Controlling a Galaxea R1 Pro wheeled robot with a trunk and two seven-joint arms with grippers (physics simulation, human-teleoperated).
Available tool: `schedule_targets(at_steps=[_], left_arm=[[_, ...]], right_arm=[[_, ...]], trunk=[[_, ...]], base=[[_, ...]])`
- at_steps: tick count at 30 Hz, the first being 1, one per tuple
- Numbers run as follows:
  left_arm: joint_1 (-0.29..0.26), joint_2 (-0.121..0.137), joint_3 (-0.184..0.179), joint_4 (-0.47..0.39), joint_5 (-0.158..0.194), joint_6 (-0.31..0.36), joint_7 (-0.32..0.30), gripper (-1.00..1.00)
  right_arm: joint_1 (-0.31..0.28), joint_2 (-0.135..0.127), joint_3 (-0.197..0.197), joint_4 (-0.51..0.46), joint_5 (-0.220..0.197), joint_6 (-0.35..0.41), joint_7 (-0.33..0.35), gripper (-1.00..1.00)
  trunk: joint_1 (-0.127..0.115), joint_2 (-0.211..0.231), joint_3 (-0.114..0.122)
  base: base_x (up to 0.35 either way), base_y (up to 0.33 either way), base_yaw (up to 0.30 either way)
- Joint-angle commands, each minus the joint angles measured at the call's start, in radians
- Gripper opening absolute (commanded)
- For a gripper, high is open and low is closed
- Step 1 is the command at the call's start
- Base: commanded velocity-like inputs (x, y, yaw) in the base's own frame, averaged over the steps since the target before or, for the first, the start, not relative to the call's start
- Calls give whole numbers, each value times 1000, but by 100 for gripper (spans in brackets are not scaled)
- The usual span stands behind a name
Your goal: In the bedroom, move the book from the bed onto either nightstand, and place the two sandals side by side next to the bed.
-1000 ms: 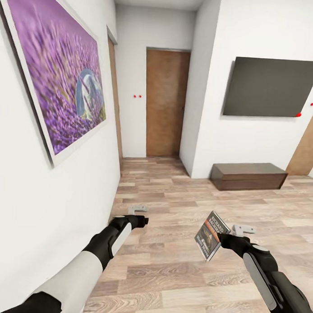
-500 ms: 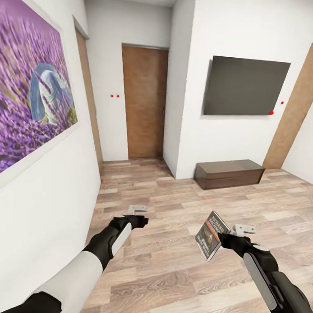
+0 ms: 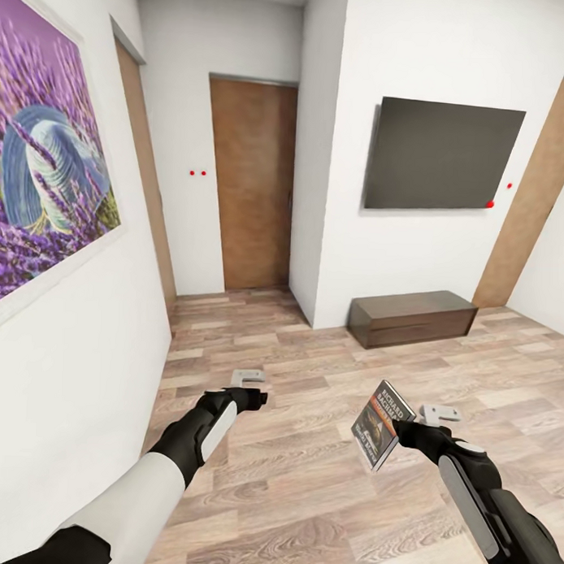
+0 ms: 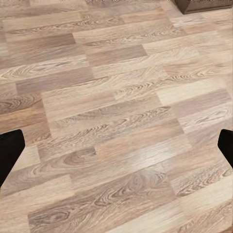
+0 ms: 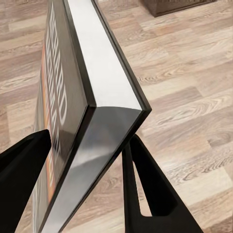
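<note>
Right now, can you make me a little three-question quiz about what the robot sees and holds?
1. True or false: the right gripper holds the thick dark grey hardcover book with an orange band between its fingers.
2. What hangs on the white wall above the low dark brown wooden cabinet? A) a mirror B) a flat black screen C) a clock
3. Fill in: the left gripper hovers over the ____ plank floor.

Key: 1 true; 2 B; 3 wood.

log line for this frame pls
phase: transit | right gripper: shut on book | left gripper: open, nothing held | ahead: wood floor, low dark cabinet, wall screen
</note>
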Motion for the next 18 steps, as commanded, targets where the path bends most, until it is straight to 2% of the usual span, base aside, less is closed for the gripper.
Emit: schedule_targets(at_steps=[1,9,18], left_arm=[[-1,1,-4,-1,11,4,9,100],[-1,1,-4,-1,11,4,9,100],[-1,1,-4,-1,11,4,9,100]], right_arm=[[-1,-1,3,-1,-10,3,-10,-100],[-1,-1,3,-1,-10,3,-11,-100],[-1,-1,2,-1,-10,3,-10,-100]], trunk=[[1,-2,-2],[1,-2,-2],[1,-2,-2]], base=[[328,0,-1],[328,0,-5],[328,0,-241]])
